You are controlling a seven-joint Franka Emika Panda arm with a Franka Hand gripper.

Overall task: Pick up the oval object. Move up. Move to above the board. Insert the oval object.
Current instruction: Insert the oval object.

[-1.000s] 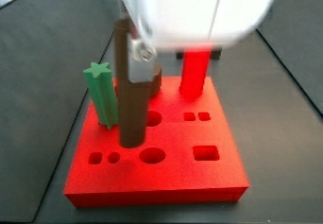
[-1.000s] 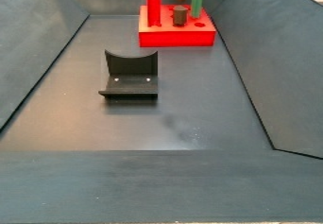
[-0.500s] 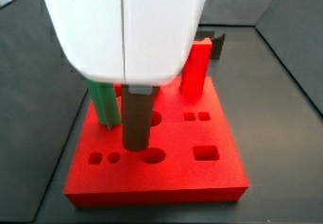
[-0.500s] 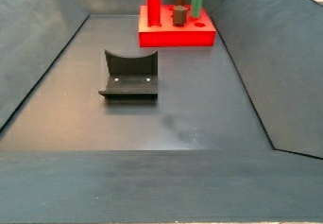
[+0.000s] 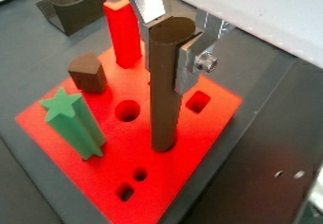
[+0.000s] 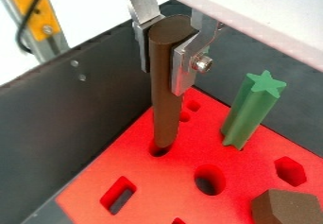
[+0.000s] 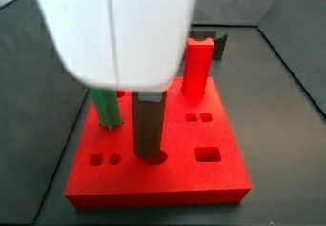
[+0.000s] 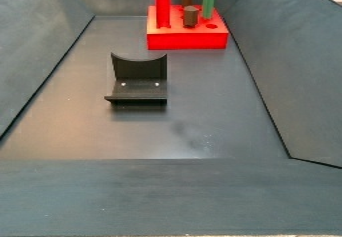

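Since half a second ago your oval object has come down; its lower end now hangs just above a hole of the board. The gripper stays clenched on its top (fingers flanking it). The green peg stands at ten o'clock of it.

Both wrist views look steeply down, close on the board, with the gripper at the frame's edge. A side view sits close above the board, facing the fixture. A side view looks from far past the fixture toward the board.
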